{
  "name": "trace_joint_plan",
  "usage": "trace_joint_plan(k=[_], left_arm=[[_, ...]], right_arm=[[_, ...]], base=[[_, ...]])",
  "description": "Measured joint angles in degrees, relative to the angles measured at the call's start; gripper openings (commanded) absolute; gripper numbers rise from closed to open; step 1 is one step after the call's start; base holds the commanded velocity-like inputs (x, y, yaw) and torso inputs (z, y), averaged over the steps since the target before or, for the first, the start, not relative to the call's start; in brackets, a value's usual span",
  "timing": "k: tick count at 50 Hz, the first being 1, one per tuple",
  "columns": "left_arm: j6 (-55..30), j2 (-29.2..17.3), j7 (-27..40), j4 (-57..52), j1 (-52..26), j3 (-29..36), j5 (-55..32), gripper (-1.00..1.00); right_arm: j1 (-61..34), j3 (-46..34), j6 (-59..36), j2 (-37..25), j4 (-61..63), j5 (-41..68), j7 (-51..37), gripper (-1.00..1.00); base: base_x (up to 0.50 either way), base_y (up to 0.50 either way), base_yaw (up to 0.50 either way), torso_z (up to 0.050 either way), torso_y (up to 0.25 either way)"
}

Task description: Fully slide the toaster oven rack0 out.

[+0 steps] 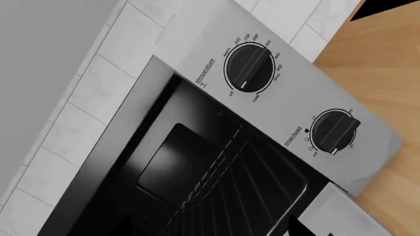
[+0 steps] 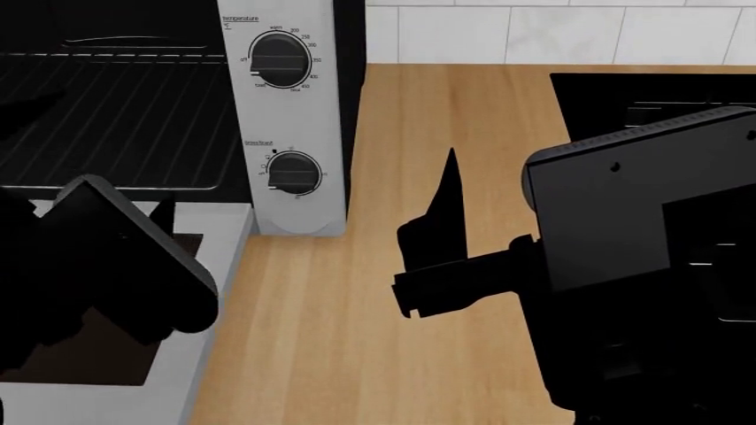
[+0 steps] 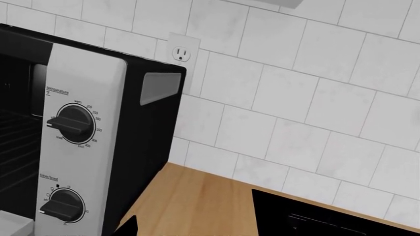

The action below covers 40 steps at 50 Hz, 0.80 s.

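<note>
The toaster oven (image 2: 289,115) stands at the back left of the wooden counter with its door (image 2: 225,266) folded down and open. The rack0 (image 2: 130,115), a grid of thin dark wires, lies inside the black cavity; it also shows in the left wrist view (image 1: 253,187) and the right wrist view (image 3: 16,142). My left gripper (image 1: 210,232) is open, just in front of the cavity over the door, and holds nothing. My right gripper (image 2: 443,221) hovers open and empty over the counter, to the right of the control panel (image 3: 75,128).
A flat black cooktop (image 2: 638,97) is set in the counter at the right and shows in the right wrist view (image 3: 328,216). A white tiled wall with an outlet (image 3: 180,53) runs behind. Bare wooden counter (image 2: 413,124) lies between oven and cooktop.
</note>
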State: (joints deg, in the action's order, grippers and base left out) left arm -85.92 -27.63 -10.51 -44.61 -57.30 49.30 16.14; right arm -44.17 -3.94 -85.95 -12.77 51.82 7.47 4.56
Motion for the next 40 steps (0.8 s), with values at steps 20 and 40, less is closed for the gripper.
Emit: trace_joint_plan(k=[20, 40], left_arm=[[2.75, -0.83, 1.25, 5.09, 1.27, 5.41, 0.57, 1.0], [8.41, -0.23, 4.09, 14.66, 0.18, 6.86, 1.66, 1.0]], right_arm=[[-0.12, 0.22, -0.2, -0.24, -0.26, 0.69, -0.21, 1.0], [-0.08, 0.45, -0.22, -0.42, -0.28, 1.42, -0.51, 1.0]], base=[[0.0, 0.0, 0.0, 0.0, 0.0], [0.0, 0.0, 0.0, 0.0, 0.0]])
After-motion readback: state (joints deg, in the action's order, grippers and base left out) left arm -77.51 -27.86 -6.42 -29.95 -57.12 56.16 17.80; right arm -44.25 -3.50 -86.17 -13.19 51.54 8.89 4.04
